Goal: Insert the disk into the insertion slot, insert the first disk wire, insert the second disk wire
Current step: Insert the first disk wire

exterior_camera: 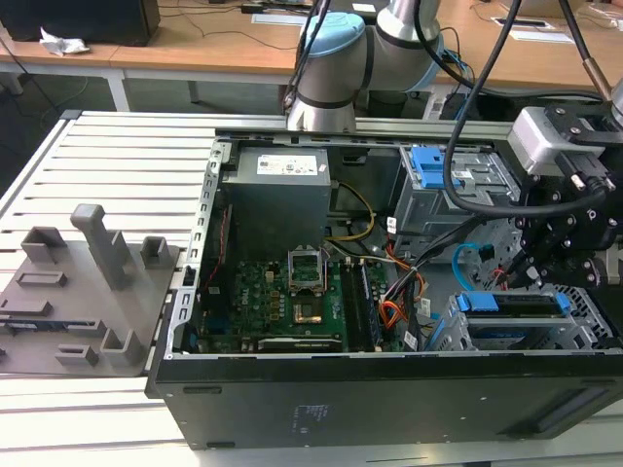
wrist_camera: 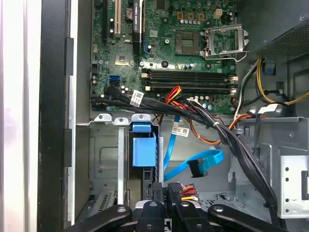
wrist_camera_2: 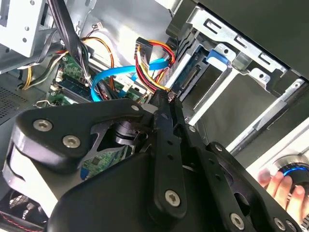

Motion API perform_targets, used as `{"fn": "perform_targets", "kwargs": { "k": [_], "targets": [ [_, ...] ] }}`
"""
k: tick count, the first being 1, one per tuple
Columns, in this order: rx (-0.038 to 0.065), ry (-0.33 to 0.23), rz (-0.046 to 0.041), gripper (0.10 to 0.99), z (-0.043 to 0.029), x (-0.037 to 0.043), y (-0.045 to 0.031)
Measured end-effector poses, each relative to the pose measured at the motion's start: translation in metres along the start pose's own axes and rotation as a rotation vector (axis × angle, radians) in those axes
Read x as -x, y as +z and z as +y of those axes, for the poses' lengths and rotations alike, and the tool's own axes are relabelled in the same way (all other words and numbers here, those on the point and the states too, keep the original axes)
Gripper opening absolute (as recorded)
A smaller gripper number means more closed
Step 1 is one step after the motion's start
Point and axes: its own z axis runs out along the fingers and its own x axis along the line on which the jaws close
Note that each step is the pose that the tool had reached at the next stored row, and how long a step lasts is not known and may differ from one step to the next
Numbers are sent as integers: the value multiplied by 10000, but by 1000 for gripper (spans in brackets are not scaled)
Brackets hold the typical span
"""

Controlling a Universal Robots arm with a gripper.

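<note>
Thin orange-red wire bundle [wrist_camera: 189, 191] is being pinched at its small dark plug [wrist_camera: 170, 189] by the closed jaws, near the blue-framed silver-grey drive [exterior_camera: 513, 304] seated in the perforated bare-metal cage [exterior_camera: 589, 326]. Plug's probably best squared to its socket.

Disk seated in its slot, one wire gripped, the other loose beside it

The disk [exterior_camera: 518, 304], silver-grey in a bright blue carrier, stands on edge inside the insertion slot [exterior_camera: 590, 331], a bare-metal perforated cage at the exterior view's lower right corner of the case. The first disk wire [wrist_camera: 188, 190], an orange-red bundle, ends in a dark plug pinched between the fingertips of the tool [wrist_camera_2: 163, 99], just beside the cage's open end. The second disk wire [wrist_camera: 193, 163], light blue, curls in a loop nearby with its dark plug hanging free.
</note>
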Motion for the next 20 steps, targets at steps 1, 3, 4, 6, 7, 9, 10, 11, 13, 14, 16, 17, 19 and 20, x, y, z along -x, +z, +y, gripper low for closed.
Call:
{"fn": "perform_targets", "kwargs": {
  "k": [1, 3, 4, 6, 7, 9, 10, 11, 13, 14, 16, 17, 19, 20],
  "targets": [
    [0, 0, 0, 161, 0, 0, -1],
    [0, 1, -2, 161, 0, -1, 0],
    [0, 1, -2, 161, 0, 0, -1],
    [1, 0, -4, 161, 0, -1, -1],
    [0, 0, -5, 161, 0, -1, -1],
    [0, 2, -5, 161, -1, -5, -1],
    [2, 0, -5, 161, -13, -10, -2],
    [5, 1, -4, 161, -22, -14, -2],
    [6, 3, -5, 161, -28, -52, -5],
    [7, 1, -5, 161, -30, -77, -6],
    [16, 1, -7, 161, -67, -103, -2],
    [22, 2, -5, 161, -95, -103, 2],
    [27, 2, -6, 161, -125, -103, 10],
    [29, 2, -5, 161, -132, -104, 14]
  ]
}}
